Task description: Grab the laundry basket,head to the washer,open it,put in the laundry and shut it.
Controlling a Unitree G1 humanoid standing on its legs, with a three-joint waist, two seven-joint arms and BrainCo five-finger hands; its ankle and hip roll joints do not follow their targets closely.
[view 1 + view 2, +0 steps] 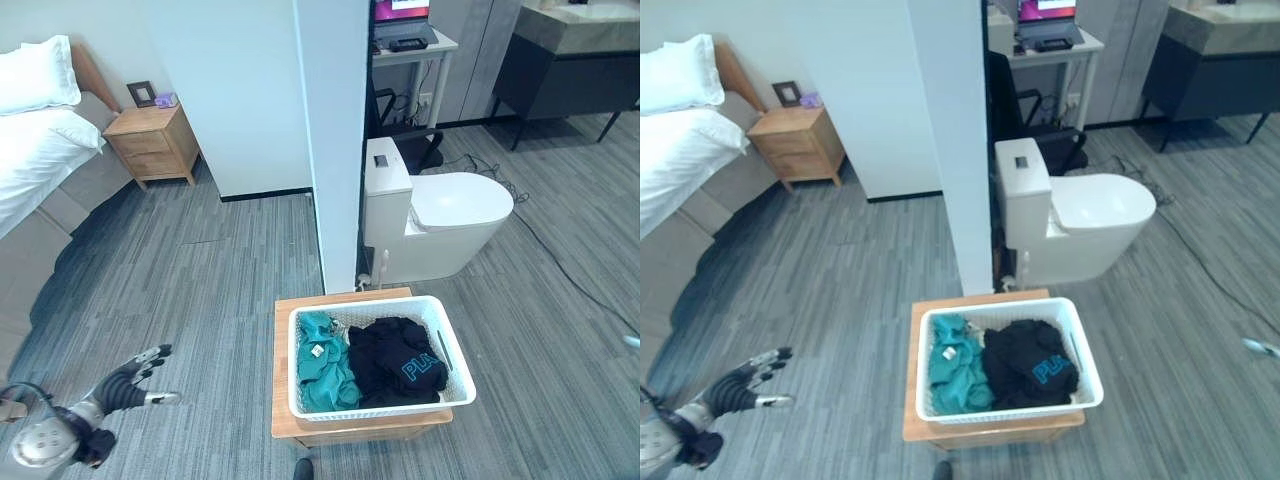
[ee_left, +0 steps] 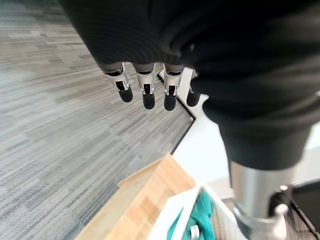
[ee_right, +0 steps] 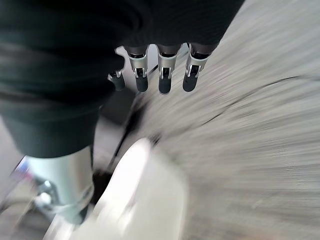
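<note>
A white laundry basket (image 1: 380,408) sits on a low wooden table (image 1: 283,400) right in front of me. Inside it lie a teal garment (image 1: 322,370) on the left and a black garment (image 1: 400,362) on the right. My left hand (image 1: 125,385) hangs open over the grey floor, well to the left of the basket and apart from it. In the left wrist view its fingers (image 2: 145,92) hang straight, with the basket's corner (image 2: 172,215) beyond them. My right hand (image 3: 162,75) is open too, holding nothing; a fingertip shows at the far right edge (image 1: 1260,347).
A white toilet (image 1: 440,215) stands just behind the table, beside a white partition wall (image 1: 335,140). A bed (image 1: 30,140) and wooden nightstand (image 1: 152,140) are at the far left. A desk with a laptop (image 1: 405,40) and a dark cabinet (image 1: 570,60) stand at the back right.
</note>
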